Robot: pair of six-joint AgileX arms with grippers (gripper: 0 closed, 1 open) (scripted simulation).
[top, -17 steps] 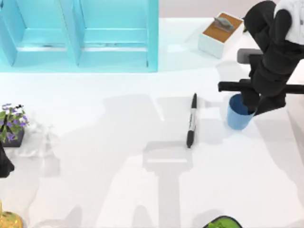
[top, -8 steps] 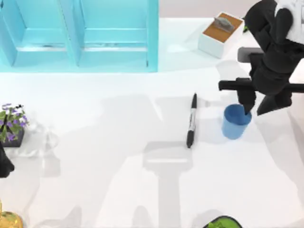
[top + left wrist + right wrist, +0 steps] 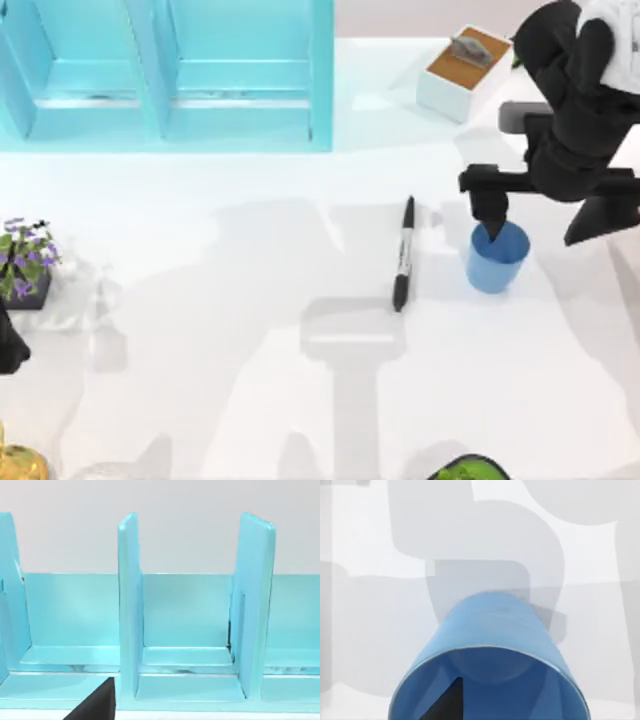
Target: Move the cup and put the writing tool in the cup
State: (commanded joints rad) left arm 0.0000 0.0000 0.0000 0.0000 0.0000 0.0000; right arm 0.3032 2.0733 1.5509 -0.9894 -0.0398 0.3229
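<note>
Right gripper hangs over the light-blue cup, jaws spread, one finger inside the rim. Lifting carelessly could tip it onto the black marker lying just beside it on the tabletop.

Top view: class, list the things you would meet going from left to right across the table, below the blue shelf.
Flower pot → marker → cup, with one finger of the right gripper dipping inside its rim and the other outside, to its right.
</note>
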